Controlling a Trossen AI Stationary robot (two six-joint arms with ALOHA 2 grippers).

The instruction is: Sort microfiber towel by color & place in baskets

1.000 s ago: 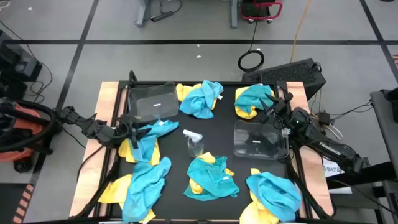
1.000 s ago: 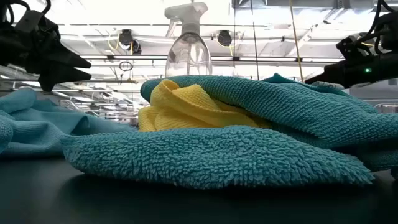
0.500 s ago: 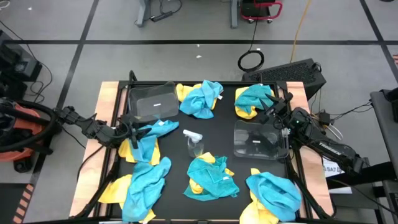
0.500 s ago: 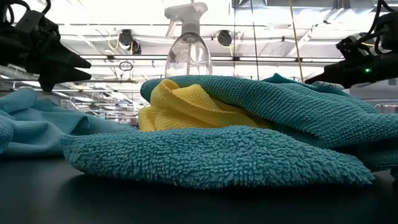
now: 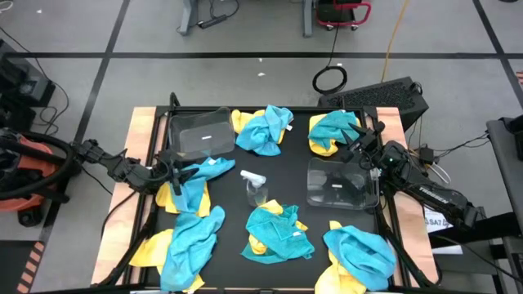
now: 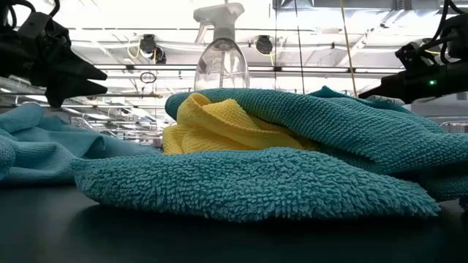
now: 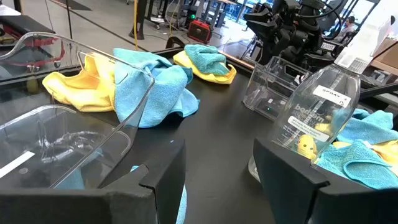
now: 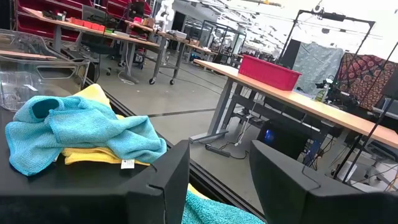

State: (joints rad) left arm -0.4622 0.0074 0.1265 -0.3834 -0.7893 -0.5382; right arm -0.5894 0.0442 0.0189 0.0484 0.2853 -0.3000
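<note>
Towels, turquoise and yellow, lie in heaps across the black table, around a spray bottle at its middle. Two clear baskets sit at far left and right. The left gripper hangs spread over a left-hand heap; the right gripper, also spread, is by the far-right heap. Grey floor, workbenches and a red bin lie beyond.
</note>
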